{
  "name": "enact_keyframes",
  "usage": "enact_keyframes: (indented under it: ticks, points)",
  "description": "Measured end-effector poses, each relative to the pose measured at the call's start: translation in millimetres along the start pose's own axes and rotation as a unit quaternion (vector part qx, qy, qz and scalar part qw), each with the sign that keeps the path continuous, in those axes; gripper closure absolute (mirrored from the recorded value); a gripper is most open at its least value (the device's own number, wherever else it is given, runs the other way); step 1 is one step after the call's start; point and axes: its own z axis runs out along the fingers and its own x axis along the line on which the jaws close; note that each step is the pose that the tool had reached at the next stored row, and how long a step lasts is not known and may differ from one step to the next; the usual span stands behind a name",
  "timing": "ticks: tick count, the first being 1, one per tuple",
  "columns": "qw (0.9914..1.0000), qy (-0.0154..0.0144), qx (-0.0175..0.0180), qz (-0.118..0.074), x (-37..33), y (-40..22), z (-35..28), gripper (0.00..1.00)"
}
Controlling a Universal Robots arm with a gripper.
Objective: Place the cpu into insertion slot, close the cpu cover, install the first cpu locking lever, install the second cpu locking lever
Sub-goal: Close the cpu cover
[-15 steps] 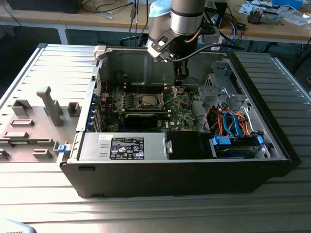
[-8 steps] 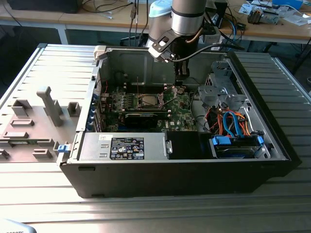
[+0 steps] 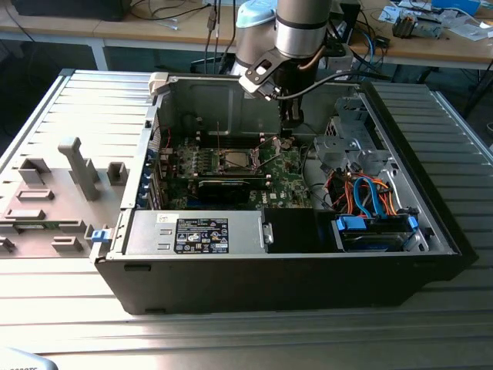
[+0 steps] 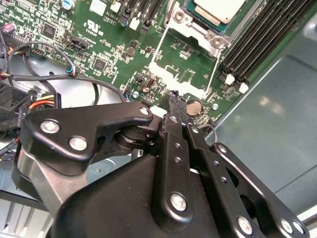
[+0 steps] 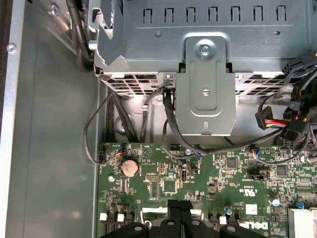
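Matt black gripper (image 4: 174, 98), silvery metal cpu (image 4: 218, 9)

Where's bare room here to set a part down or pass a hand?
Free: slatted table at the exterior view's right of the case, and the strip in front of it. Crowded: cable bundle beside the drive cage, the motherboard under the tool, grey fixtures at the exterior view's left.

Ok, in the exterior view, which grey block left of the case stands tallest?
The narrow post with the T-shaped top, rising well above the low, squat blocks around it.
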Motion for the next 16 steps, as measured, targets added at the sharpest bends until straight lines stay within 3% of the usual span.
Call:
enact_keyframes:
  ticks: [5,12,16]
  points:
    - [1.0,0.0,0.0,0.0,-0.2,10.5,3.9,0.89]
    - [1.0,0.0,0.0,0.0,-0.3,14.0,5.0,0.89]
    - [1.0,0.0002,0.0,0.0,-0.4,16.7,8.9,0.89]
